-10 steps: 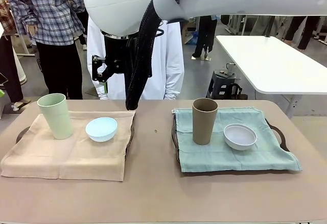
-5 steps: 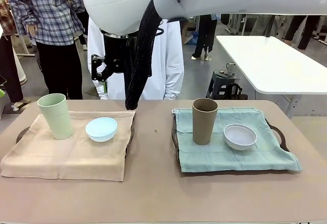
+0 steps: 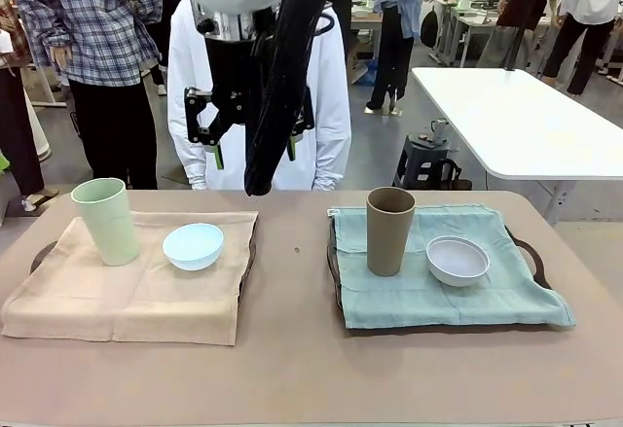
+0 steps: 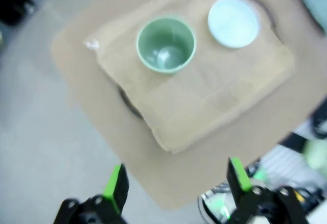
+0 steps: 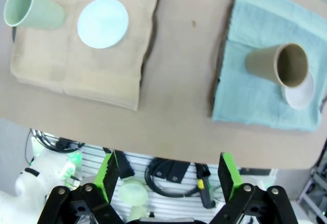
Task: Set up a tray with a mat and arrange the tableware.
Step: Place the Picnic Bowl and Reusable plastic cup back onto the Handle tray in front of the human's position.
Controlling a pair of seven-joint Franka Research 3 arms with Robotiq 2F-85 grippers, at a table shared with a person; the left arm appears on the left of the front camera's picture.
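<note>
Two trays look set, pale green tumbler (image 3: 105,220) with light blue bowl (image 3: 193,246) on the beige mat (image 3: 127,296), brown tumbler (image 3: 389,230) with white bowl (image 3: 458,260) on the green mat (image 3: 458,301), so both tools, left tool (image 4: 176,183) and right tool (image 5: 168,175), hang wide and empty high above the bench (image 3: 292,369), apparently done, though the left wrist view is blurred.

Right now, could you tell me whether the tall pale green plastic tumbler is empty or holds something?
Empty: the left wrist view looks straight into the upright tall pale green plastic tumbler, showing its bare bottom.

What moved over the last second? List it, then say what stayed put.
The gripper hanging over the table's far edge in the front view shifted right and slightly up, and the white arm housing above it rose mostly out of frame. Nothing was grasped or released. The pale green tumbler, light blue bowl, brown tumbler and white bowl stayed put.
</note>
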